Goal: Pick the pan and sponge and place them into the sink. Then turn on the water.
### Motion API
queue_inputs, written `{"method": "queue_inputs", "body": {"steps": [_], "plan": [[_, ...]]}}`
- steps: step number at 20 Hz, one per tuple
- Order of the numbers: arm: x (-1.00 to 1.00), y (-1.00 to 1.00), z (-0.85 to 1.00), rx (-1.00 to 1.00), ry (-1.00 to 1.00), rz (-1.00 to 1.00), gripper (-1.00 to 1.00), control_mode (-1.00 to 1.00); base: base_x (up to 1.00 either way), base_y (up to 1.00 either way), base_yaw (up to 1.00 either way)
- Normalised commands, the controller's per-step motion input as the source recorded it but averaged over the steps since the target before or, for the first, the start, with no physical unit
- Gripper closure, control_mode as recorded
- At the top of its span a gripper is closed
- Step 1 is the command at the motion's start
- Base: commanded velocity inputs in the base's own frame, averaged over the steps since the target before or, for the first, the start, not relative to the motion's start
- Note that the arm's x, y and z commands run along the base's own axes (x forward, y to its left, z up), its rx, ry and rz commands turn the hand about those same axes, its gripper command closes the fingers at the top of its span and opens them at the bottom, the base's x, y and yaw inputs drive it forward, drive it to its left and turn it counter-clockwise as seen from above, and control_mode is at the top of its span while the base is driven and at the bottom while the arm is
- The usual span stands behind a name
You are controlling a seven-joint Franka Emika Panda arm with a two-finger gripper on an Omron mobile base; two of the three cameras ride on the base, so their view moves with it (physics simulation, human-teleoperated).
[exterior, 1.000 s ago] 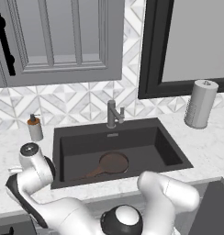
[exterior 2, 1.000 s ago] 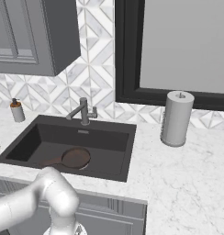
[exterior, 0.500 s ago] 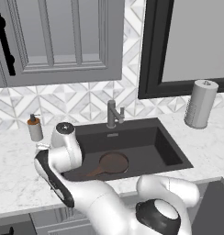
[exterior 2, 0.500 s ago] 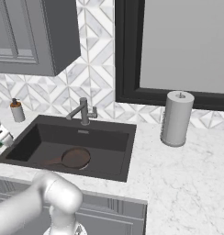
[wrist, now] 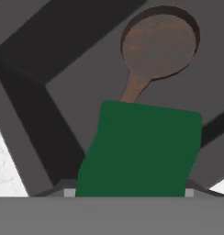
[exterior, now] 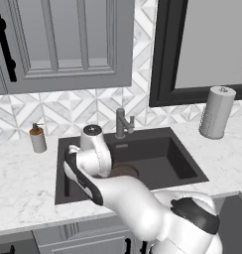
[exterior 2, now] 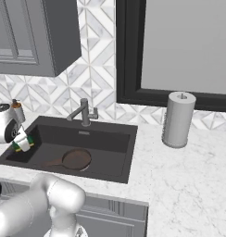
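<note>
The dark-brown pan [exterior 2: 75, 159] lies flat on the floor of the charcoal sink [exterior 2: 116, 174], its thin handle pointing left. In the hand view the pan [wrist: 159, 41] is below and ahead of the sponge [wrist: 141, 151], whose green face hides part of the handle. My gripper [exterior 2: 23, 143] hangs over the sink's left end, shut on the green-and-yellow sponge [exterior 2: 20, 146]. In the left base view the arm covers most of the pan [exterior: 125, 171] and the sink's left half [exterior: 187, 171]. The grey faucet [exterior 2: 84, 112] shows no stream of water.
A small soap dispenser [exterior: 37, 139] stands on the marble left of the sink. A grey paper towel roll [exterior 2: 178, 119] stands on the counter to the right. Grey cabinets hang above and a dark-framed window sits up to the right of the faucet [exterior: 122, 123].
My arm has swung from the left counter to over the sink's left end, carrying the sponge with it. The pan has stayed where it lay.
</note>
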Motion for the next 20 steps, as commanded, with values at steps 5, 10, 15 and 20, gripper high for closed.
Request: {"method": "queue_inputs", "body": {"steps": [5,10,15,20], "plan": [[0.42,-0.43,-0.10,-0.12,0.10,-0.19,1.00,-1.00,0.00,0.00,0.00],[0.43,-0.62,-0.24,-0.11,0.12,-0.15,1.00,-1.00,0.00,0.00,0.00],[0.35,-0.48,-0.61,-0.05,0.02,-0.10,1.00,-1.00,0.00,0.00,0.00],[0.40,-0.20,-0.62,-0.10,0.00,-0.03,1.00,-1.00,0.00,0.00,0.00]]}}
